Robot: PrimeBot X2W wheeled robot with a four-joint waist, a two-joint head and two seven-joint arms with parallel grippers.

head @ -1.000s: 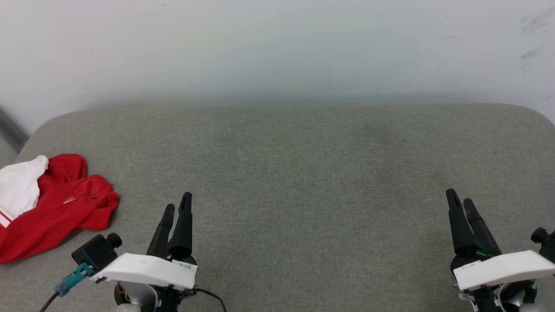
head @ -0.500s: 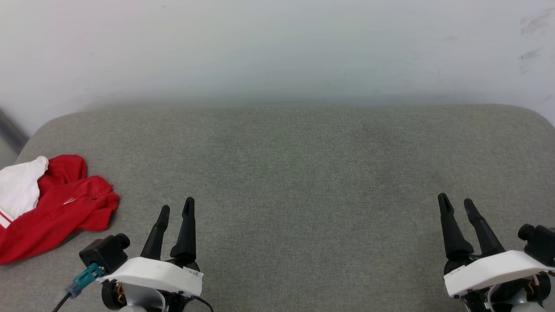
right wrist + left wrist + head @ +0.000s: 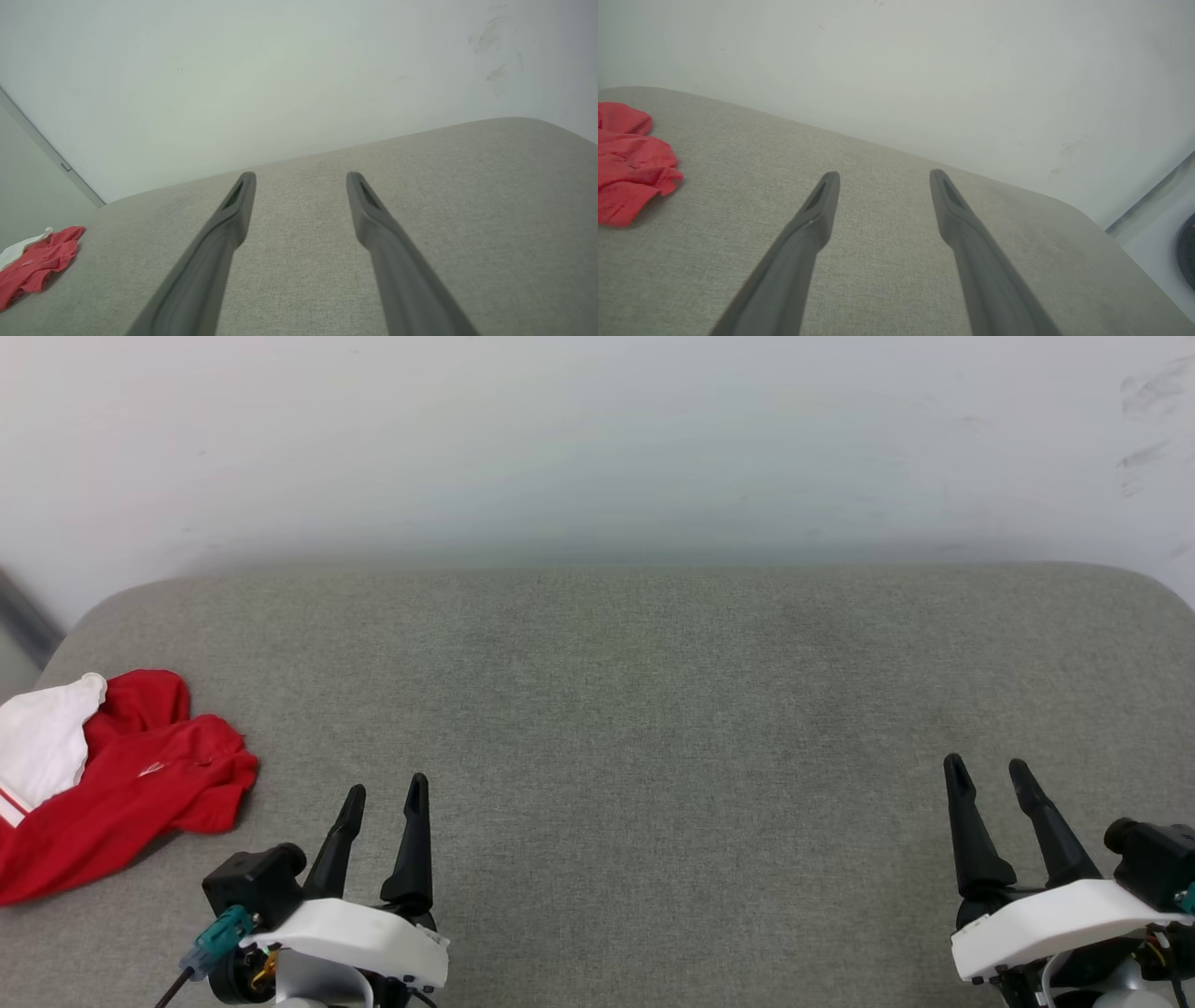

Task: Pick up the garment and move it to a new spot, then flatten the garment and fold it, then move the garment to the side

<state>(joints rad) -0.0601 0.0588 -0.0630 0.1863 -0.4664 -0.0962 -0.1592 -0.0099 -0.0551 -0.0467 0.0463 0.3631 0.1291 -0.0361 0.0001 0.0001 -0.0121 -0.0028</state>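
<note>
1. Head view: the garment [image 3: 121, 793] lies crumpled at the far left edge of the grey fabric surface [image 3: 597, 709]. It is a red heap with a white sleeve [image 3: 42, 747] on its outer side; a small white logo is visible.
   - The left gripper [image 3: 387, 786] is low in frame, right of the heap and clear of it. Its jaws are parted to a moderate gap with nothing between them.
   - The right gripper [image 3: 986, 763] is at the opposite side, well apart from the garment. Its jaws are parted about the same and it carries nothing.
   - The pale wall [image 3: 597, 429] runs along behind the surface.
2. Left wrist view: the left gripper [image 3: 884, 174] points across bare fabric towards the wall, jaws apart and empty. The garment [image 3: 626, 163] is off to this view's left edge, not in line with the jaws. Only red folds are seen here.
3. Right wrist view: the right gripper [image 3: 301, 175] has its jaws apart and is also empty. The garment [image 3: 37, 266] sits small in the lower-left corner, at the left end of the surface.
4. Step in hand, as a judgement: this is the very start of step one, the pick-up. The garment is untouched and unflattened, and neither arm is committed to it.
5. Next move, as a judgement:
   - The left arm is the obvious one to use. It needs to swing left and tip the jaws down onto a raised red fold near the heap's right lobe, then close on it.
   - The lift should carry the garment to the open centre of the surface, where there is room to spread it.
   - The right arm is too far away to help until the garment reaches the centre.
   - Risk: the heap is near the surface edge, so a shallow pinch may drag it off rather than lift it.
</note>
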